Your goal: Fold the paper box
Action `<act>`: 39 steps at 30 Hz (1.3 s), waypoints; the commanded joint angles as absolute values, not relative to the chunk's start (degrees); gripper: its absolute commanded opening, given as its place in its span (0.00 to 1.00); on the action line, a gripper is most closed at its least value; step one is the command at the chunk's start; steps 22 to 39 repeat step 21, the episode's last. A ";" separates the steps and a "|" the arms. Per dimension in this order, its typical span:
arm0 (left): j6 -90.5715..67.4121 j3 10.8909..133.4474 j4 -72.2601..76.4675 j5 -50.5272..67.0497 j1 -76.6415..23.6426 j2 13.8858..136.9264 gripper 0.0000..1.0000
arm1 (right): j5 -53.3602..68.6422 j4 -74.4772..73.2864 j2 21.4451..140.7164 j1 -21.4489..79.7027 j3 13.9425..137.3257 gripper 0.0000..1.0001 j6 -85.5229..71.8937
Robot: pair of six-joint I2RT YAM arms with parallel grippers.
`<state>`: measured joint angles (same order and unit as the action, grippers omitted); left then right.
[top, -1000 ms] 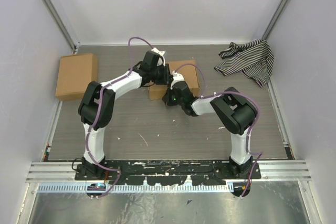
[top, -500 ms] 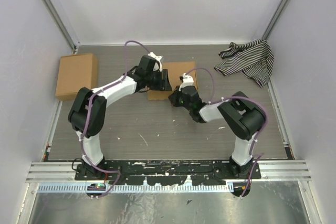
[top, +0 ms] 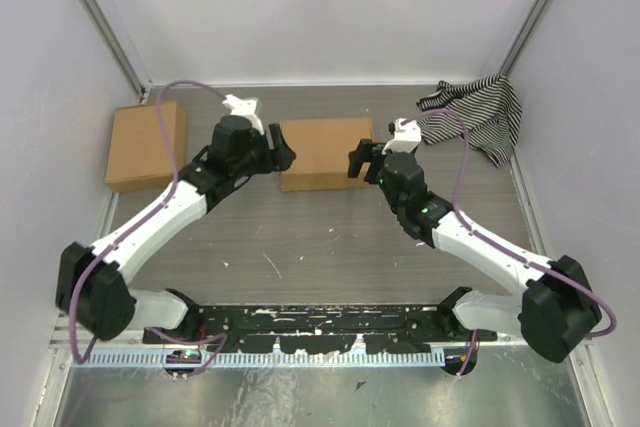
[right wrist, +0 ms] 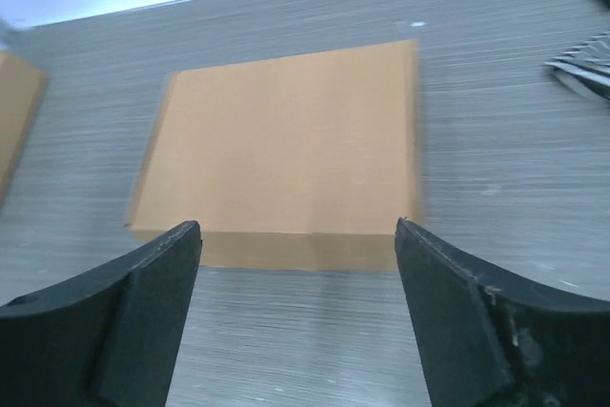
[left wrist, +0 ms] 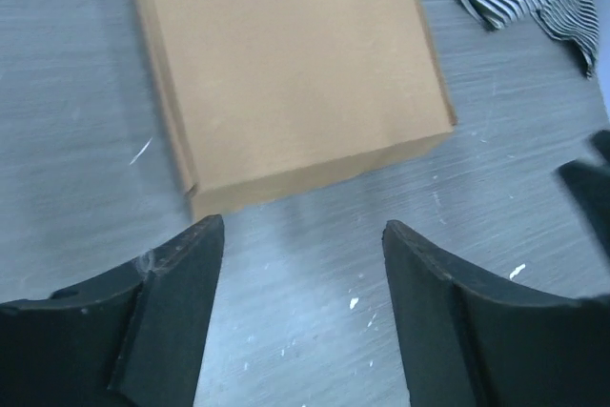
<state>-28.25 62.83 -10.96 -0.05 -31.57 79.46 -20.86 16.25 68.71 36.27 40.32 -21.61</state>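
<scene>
The paper box lies shut and flat on the grey table, a shallow brown cardboard mailer. In the left wrist view the paper box sits just beyond my left gripper, which is open with only table between its fingers. My left gripper hovers at the box's left end. Facing the box's right end is my right gripper, also apart from it. Seen from the right wrist, the paper box lies ahead of the open right gripper, with nothing held.
A second, blockier brown cardboard box stands against the left wall. A black-and-white striped cloth lies crumpled at the back right corner. White walls close in the table on three sides.
Both arms have drawn back from over the box, left arm to the left, right arm to the right. Both grippers have opened, and the whole box top now shows.
</scene>
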 commanded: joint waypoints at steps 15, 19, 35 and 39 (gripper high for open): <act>-33.66 46.41 -25.92 -12.64 -30.98 58.59 0.98 | -33.49 -12.23 62.77 36.23 47.92 0.96 -20.33; -33.39 45.65 -25.74 -11.73 -30.94 57.17 0.98 | -31.68 -9.87 61.21 36.17 45.52 0.93 -18.01; -33.11 45.32 -25.63 -11.73 -30.94 56.80 0.98 | -32.74 -10.75 60.93 36.21 46.25 0.95 -18.95; -33.11 45.32 -25.63 -11.73 -30.94 56.80 0.98 | -32.74 -10.75 60.93 36.21 46.25 0.95 -18.95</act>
